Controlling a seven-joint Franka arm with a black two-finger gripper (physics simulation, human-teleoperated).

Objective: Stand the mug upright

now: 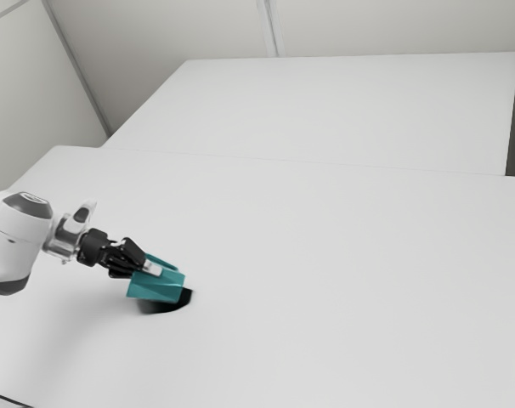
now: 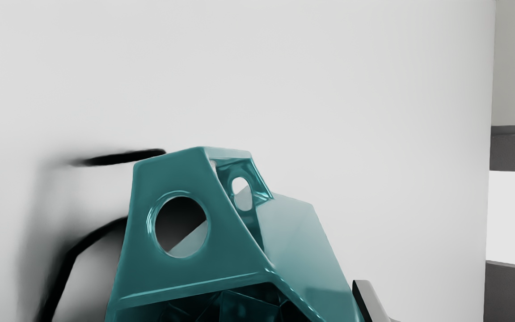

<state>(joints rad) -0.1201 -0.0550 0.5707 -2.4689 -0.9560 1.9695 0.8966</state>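
A glossy teal faceted mug was tilted at the black metal gripper, over the smooth white table. Whether the jaws were spread or pinching it, I couldn't tell — a loose, off-centre hold might let it roll during turning.

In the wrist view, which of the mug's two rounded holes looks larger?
The hole in the mug's broad flat face; the other hole, in a recessed part, looks narrower.
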